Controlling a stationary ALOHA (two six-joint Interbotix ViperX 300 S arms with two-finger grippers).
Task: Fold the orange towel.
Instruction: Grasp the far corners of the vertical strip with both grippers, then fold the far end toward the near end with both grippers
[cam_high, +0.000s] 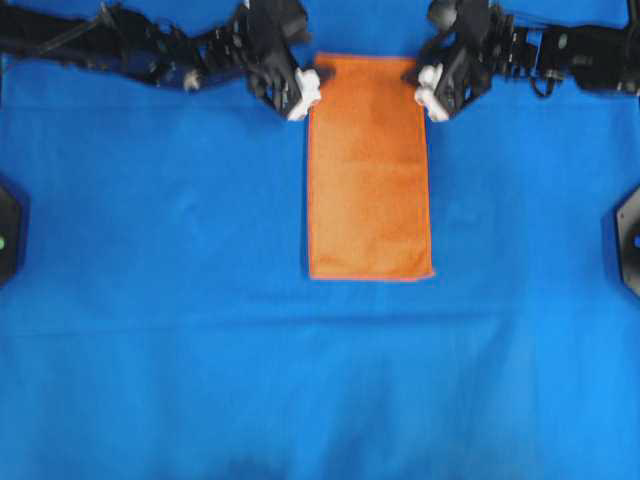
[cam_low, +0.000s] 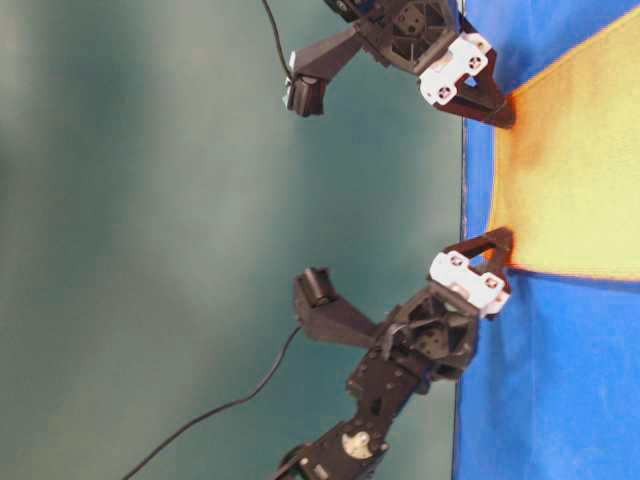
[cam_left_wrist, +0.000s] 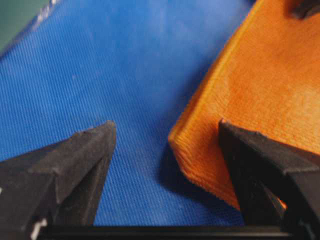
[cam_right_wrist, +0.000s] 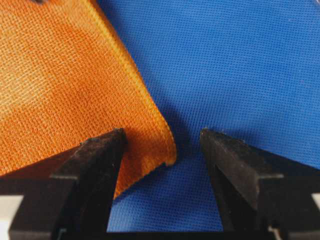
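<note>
Orange terry is lying flat on the blue cloth (cam_high: 150, 330) as a long rectangle, apparently already doubled once; this orange towel (cam_high: 369, 170) is our landmark. At its far left corner we are setting the left gripper (cam_high: 305, 92), jaws spread and straddling the hem, holding nothing. At its far right corner the right gripper (cam_high: 430, 90) is mirroring that, jaws spread and empty. We are judging both poised to pinch the corners together for the next fold.

A blue cloth (cam_high: 180, 300) is covering the whole tabletop, and the orange towel (cam_high: 368, 170) is lying flat on it, a narrow upright rectangle at upper centre.
</note>
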